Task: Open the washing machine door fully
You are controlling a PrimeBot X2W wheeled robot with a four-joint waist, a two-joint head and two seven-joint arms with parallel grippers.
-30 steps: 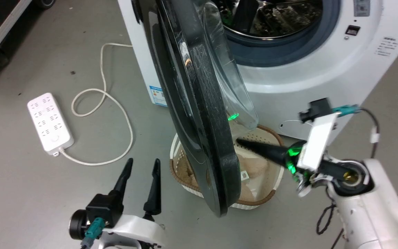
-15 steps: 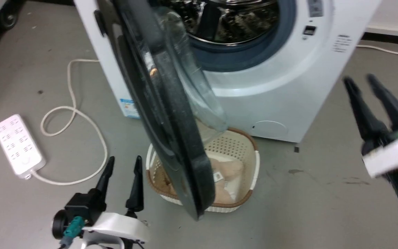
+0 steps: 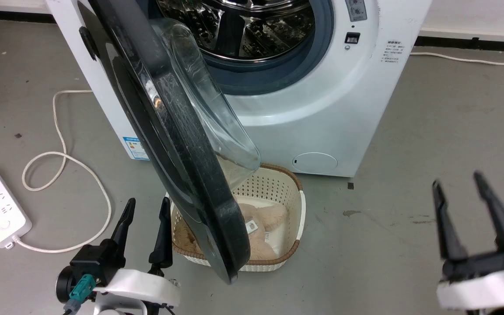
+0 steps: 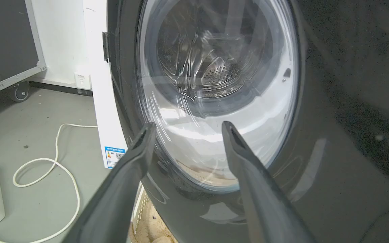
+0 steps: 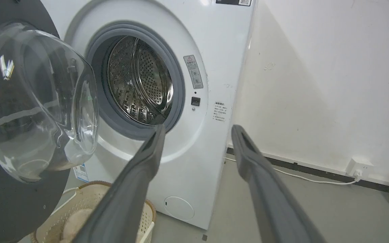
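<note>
Your right gripper (image 3: 456, 180) has backed off the washing machine door (image 3: 166, 144), fingers apart now; left gripper (image 3: 148, 200) spread too. Door hides half the basket (image 3: 278, 189).

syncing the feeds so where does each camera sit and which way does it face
head: up top, looking down at the washing machine door, basket, floor; left pincer, right pincer show.
left wrist: left arm, facing the door's outer side; own fingers.
right wrist: right arm, facing the drum; own fingers.
shared: the door, basket.
</note>
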